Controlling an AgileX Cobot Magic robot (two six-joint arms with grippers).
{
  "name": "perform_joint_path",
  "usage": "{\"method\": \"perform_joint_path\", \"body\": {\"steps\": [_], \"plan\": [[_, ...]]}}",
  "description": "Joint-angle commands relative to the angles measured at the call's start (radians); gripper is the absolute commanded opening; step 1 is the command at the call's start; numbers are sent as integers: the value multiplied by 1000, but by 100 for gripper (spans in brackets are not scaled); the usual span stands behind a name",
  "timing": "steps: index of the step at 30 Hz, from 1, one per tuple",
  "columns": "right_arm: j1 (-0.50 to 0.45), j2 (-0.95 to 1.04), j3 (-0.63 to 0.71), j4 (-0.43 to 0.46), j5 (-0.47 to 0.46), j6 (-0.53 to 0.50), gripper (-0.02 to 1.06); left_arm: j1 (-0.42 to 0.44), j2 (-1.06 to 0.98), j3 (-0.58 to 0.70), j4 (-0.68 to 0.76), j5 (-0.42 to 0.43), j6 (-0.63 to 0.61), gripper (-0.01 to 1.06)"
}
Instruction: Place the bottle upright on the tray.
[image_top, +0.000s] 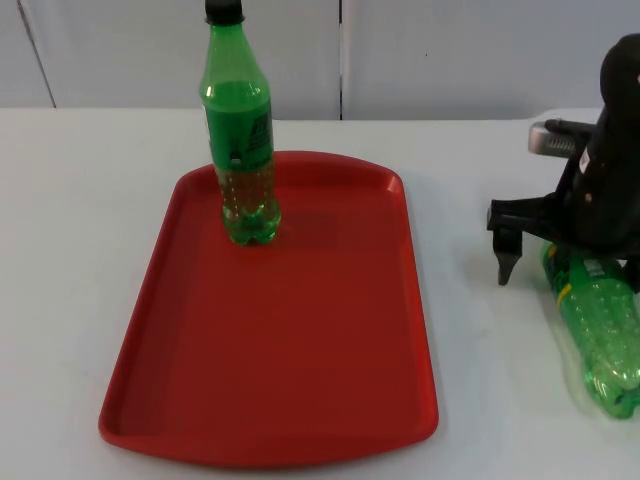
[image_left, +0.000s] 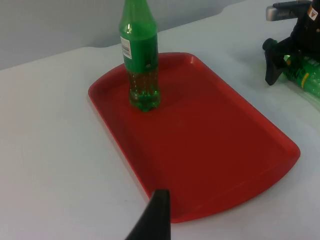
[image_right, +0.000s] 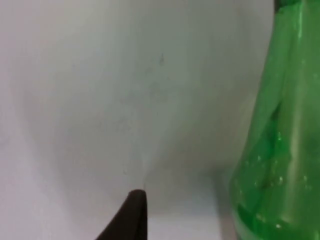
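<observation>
The right gripper (image_top: 560, 255) straddles, spread wide, a lying bottle (image_top: 600, 335) beside the red tray (image_top: 330, 400).

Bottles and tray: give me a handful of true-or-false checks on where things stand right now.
1. One green bottle stands upright on the red tray. True.
2. A second bottle lies on its side on the white table. True.
3. The lying bottle rests on the tray. False: it is on the table beside the tray, on the right arm's side.
4. The right end effector is over the neck end of the lying bottle. True.
5. The upright bottle stands at the tray's near edge. False: it stands toward the far edge, near the partition wall.
</observation>
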Motion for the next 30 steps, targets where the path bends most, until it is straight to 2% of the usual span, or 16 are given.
{"method": "perform_joint_path", "body": {"steps": [1, 10, 13, 16, 24, 26, 27, 28, 30], "plan": [[7, 5, 26, -5, -36, 18, 100, -2, -4, 1, 8, -1, -5, 87], [7, 5, 39, -25, -47, 23, 100, -2, -4, 1, 8, -1, -5, 87], [7, 5, 39, -25, -47, 27, 96, -2, -4, 1, 8, -1, -5, 87], [1, 5, 39, -23, -31, 42, 87, -2, -4, 1, 8, -1, -5, 87], [1, 5, 39, -23, -14, 39, 85, -2, -4, 1, 8, -1, -5, 87], [1, 5, 39, -23, -14, 39, 76, -2, -4, 1, 8, -1, -5, 87], [1, 5, 39, -23, -14, 43, 68, -2, -4, 1, 8, -1, -5, 87], [1, 5, 39, -23, -14, 43, 68, -2, -4, 1, 8, -1, -5, 87], [-1, 5, 39, -23, -20, 59, 42, -2, -4, 1, 8, -1, -5, 87]]}}
